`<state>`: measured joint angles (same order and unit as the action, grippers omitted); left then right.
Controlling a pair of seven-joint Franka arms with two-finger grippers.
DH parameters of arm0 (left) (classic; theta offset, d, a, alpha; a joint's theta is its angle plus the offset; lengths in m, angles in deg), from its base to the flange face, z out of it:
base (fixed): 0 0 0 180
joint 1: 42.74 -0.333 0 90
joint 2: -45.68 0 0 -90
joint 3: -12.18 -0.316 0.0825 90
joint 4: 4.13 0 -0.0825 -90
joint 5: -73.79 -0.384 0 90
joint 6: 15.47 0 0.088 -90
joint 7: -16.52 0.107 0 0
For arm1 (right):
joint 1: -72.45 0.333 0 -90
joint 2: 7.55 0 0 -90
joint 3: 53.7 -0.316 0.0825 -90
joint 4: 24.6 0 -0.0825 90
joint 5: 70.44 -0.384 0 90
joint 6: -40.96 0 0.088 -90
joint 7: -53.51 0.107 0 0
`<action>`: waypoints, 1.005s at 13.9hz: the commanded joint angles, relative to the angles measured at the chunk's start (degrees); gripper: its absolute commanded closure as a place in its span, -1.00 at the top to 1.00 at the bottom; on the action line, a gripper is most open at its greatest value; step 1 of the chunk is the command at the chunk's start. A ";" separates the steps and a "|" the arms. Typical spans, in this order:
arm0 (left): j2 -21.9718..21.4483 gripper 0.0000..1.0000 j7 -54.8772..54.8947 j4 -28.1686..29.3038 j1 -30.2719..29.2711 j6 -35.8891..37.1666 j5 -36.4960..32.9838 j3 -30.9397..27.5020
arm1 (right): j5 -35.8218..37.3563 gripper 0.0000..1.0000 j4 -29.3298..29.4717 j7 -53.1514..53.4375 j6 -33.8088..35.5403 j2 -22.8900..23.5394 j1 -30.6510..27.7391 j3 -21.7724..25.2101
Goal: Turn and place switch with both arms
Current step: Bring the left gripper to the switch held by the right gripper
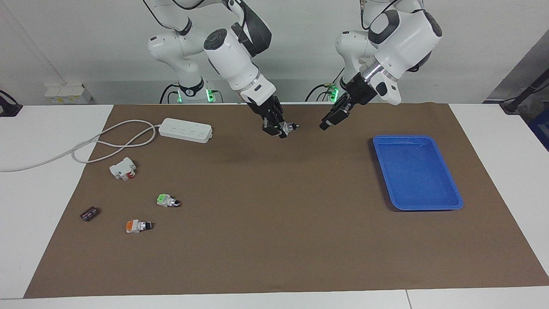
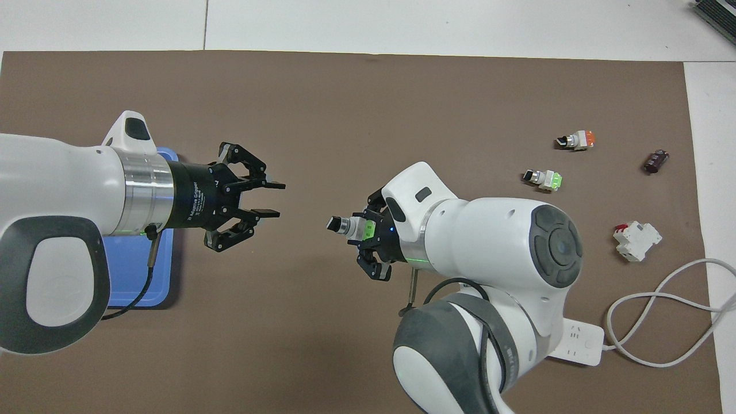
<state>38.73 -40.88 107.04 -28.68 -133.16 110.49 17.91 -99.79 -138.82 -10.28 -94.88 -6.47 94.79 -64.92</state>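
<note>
My right gripper (image 1: 279,128) is shut on the green end of the switch (image 1: 286,127) and holds it in the air over the middle of the brown mat. The switch's black knob points toward my left gripper. In the overhead view the switch (image 2: 349,227) sticks out of the right gripper (image 2: 368,233). My left gripper (image 1: 329,122) is open and empty, raised, a clear gap away from the knob. It also shows in the overhead view (image 2: 278,199). A second green switch (image 1: 167,200) lies on the mat toward the right arm's end.
A blue tray (image 1: 403,138) sits toward the left arm's end. An orange-ended switch (image 1: 137,225), a white block with a red lever (image 1: 122,168), a small dark part (image 1: 89,213) and a white power strip (image 1: 185,129) with its cable lie toward the right arm's end.
</note>
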 commanded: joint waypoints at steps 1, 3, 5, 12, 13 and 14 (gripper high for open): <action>-0.43 -0.11 15.33 0.53 0.44 -1.75 -0.14 -0.02 | -1.94 -1.00 -0.47 -1.96 0.84 -1.17 -0.37 -0.30; -0.51 0.00 25.62 0.71 0.53 -2.02 -0.14 0.07 | -1.94 -1.00 -0.47 -1.95 0.93 -1.17 -0.37 -0.30; -0.86 -0.07 37.39 1.76 1.05 -3.68 -0.14 0.25 | -1.94 -1.00 -0.47 -1.87 0.84 -1.26 -0.37 -0.30; -0.17 0.91 49.41 2.47 3.52 -12.12 -0.66 0.16 | -2.03 -1.00 -0.47 -1.78 1.36 -1.61 -0.54 -0.30; -0.16 0.83 49.49 2.47 3.69 -12.47 -0.66 0.16 | -2.03 -1.00 -0.47 -1.87 1.45 -1.61 -0.54 -0.21; -0.16 0.77 50.45 2.56 3.69 -12.57 -0.84 0.16 | -2.03 -1.00 -0.47 -1.78 1.54 -1.61 -0.54 -0.21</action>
<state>38.90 7.83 108.71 -25.64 -144.00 110.46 18.49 -99.81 -138.82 -10.28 -94.61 -7.02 94.79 -64.94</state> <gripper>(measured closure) 0.097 0.590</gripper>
